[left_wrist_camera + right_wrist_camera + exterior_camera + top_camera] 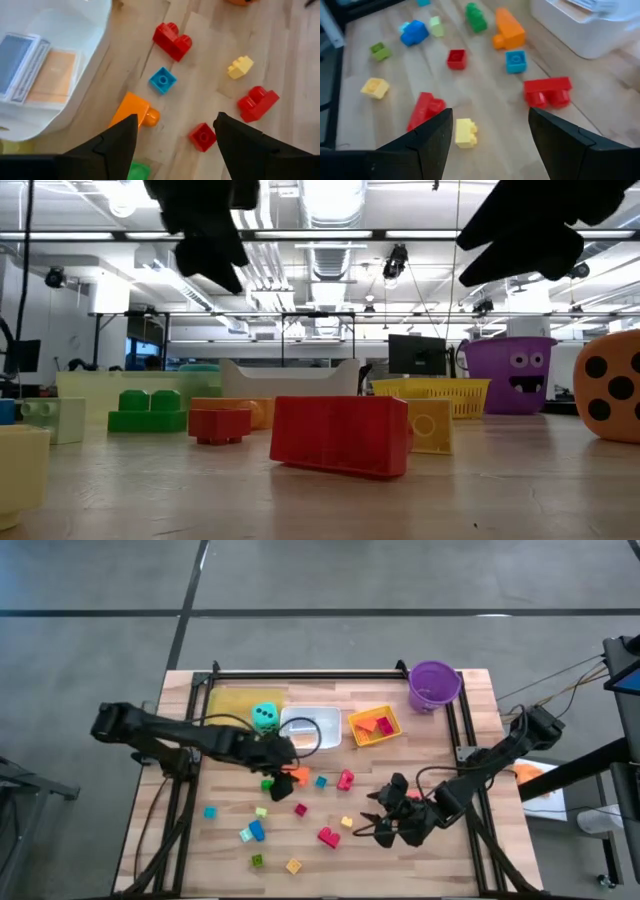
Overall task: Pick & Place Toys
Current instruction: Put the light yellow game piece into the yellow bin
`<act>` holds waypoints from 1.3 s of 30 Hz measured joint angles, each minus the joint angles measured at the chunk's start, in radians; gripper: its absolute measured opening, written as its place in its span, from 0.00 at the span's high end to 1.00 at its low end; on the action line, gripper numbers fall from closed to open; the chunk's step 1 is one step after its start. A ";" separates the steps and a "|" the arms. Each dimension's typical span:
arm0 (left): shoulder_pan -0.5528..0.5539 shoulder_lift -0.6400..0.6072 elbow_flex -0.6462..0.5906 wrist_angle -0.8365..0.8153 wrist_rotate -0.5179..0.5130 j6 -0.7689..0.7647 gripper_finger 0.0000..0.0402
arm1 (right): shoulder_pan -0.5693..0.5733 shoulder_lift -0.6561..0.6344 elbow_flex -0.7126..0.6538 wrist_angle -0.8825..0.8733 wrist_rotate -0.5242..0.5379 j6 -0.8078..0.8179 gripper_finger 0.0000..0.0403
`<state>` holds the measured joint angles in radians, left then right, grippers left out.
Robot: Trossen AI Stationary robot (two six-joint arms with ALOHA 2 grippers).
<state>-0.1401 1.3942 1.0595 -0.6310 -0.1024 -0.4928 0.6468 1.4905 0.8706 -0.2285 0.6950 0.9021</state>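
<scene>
Small bright blocks lie scattered on the wooden table (230,850). My left gripper (176,117) hangs open above an orange block (134,111) and a small red block (202,136), beside the white tray (75,30), which holds a blue card (15,60) and an orange card (52,75). My right gripper (490,111) hovers open over a yellow block (466,132) and a red block (425,110) near the table's front right. In the high view my left gripper (285,755) and my right gripper (375,827) both stand clear of the toys. A teal die (265,717) rests left of the white tray.
A purple bucket (433,685) stands at the far right corner, with a yellow basket (375,725) holding orange and red pieces beside it. A flat yellow tray (235,700) lies at the far left. An orange die (610,395) sits at the right. A black frame rail (300,675) borders the table.
</scene>
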 joint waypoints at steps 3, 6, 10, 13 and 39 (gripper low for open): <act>-0.009 -0.056 -0.054 0.014 -0.036 -0.038 0.34 | 0.001 0.026 -0.033 0.092 -0.017 -0.066 0.36; -0.010 -0.098 -0.091 0.018 -0.067 -0.065 0.34 | -0.001 0.081 -0.033 0.129 -0.056 -0.104 0.36; -0.010 -0.132 -0.115 0.015 -0.070 -0.092 0.34 | -0.002 0.184 0.013 0.131 -0.065 -0.123 0.36; -0.010 -0.144 -0.116 0.011 -0.070 -0.092 0.34 | -0.002 0.252 0.051 0.131 -0.061 -0.121 0.36; -0.011 -0.151 -0.116 0.005 -0.066 -0.090 0.34 | -0.028 0.540 0.259 0.009 -0.013 -0.153 0.36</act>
<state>-0.1516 1.2434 0.9432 -0.6257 -0.1687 -0.5831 0.6189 2.0304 1.1300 -0.2195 0.6824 0.7489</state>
